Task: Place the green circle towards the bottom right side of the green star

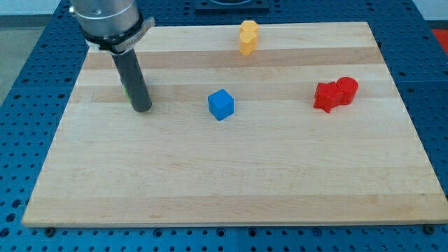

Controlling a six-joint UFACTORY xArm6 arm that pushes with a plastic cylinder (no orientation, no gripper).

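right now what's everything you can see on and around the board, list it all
yellow blocks: two, touching, yellow, near the board's top edge, centre
blue cube: one, blue, middle of the board
red blocks: two, touching, red, on the view's right
green block: a sliver only, green, almost wholly hidden behind my rod on the view's left; shape cannot be told
wooden board: one, light wood
blue pegboard: one, blue with holes, under and around the board
my tip: one, dark rod end, on the board at the view's left, just below the green sliver
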